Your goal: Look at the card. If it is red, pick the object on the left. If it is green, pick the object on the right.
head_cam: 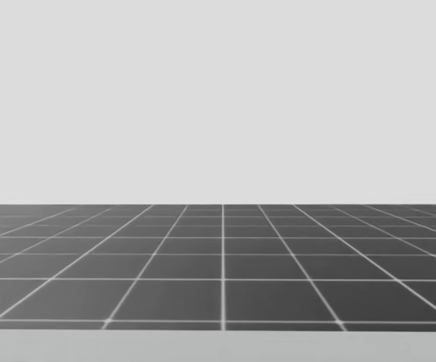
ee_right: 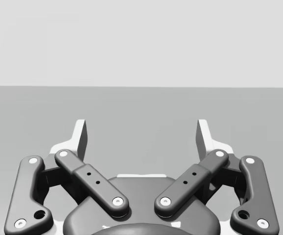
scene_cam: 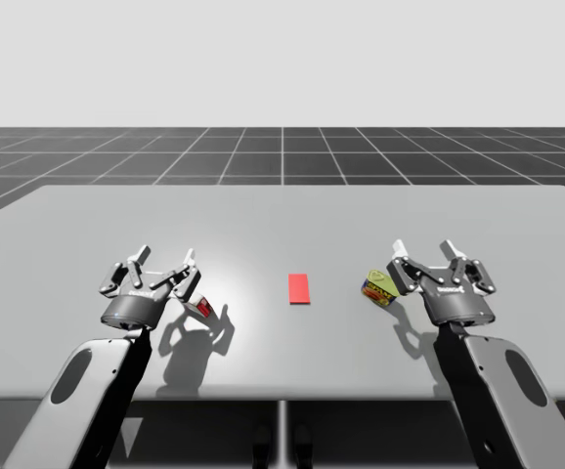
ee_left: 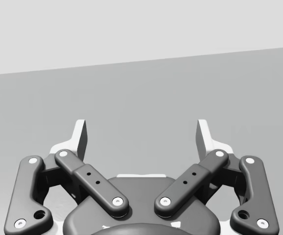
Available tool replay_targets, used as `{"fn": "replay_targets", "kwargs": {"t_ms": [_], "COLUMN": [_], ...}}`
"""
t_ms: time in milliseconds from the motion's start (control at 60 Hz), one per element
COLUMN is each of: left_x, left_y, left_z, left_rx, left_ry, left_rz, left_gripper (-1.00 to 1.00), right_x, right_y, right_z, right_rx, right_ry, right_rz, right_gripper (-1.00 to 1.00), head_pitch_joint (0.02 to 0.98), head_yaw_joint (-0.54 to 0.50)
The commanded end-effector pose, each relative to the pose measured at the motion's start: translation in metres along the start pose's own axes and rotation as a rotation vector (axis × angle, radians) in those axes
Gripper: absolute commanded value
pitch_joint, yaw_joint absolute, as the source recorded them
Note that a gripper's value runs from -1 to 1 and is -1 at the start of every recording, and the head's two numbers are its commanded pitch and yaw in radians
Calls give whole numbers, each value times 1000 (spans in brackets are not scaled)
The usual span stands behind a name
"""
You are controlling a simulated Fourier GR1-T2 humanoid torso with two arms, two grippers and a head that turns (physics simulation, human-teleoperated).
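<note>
Fingers spread on left gripper and right gripper; flat rectangular red card, seemingly matte.

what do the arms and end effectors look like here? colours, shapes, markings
Both sides match. Left arm and right arm: dark grey shells, each with a paler oval inset. Left end effector and right end effector: rounded dark base, dark grey bar linkages with white pivot pins, pale grey fingers. No cables or lettering that I can see.

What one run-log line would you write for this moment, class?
card: red, mid-table | left gripper: open, near red-and-white box | right gripper: open, near yellow-topped can | held: nothing
</note>
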Motion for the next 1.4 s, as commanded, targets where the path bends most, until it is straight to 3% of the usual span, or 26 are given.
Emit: {"fn": "replay_targets", "kwargs": {"t_ms": [17,167,283,617,1000,1150,1400], "left_x": [0,0,0,-1,0,0,1], "left_y": [0,-1,-1,-1,-2,-2,-3], "left_z": [0,0,0,-1,-1,-1,-1], "left_rx": [1,0,1,1,-4,-5,-5], "left_ry": [0,2,2,-2,-6,-8,-8], "left_rz": [-4,-5,-6,-14,-14,-15,-17], "left_gripper": [-1000,-1000,-1000,-1000,-1000,-1000,-1000], "right_x": [1,4,1,-1,-1,0,1], "right_y": [0,0,0,0,-2,-2,-3], "right_z": [4,2,0,-2,-3,-3,-3], "right_rx": [-73,-27,-18,-29,-32,-34,-36], "right_ry": [-19,-17,8,3,3,1,-1], "right_rz": [-5,1,11,36,37,37,37], "right_gripper": [-1000,-1000,-1000,-1000,-1000,-1000,-1000], "head_pitch_joint": [77,99,172,507,790,834,823], "head_yaw_joint": [15,14,15,-11,-61,-68,-60]}}
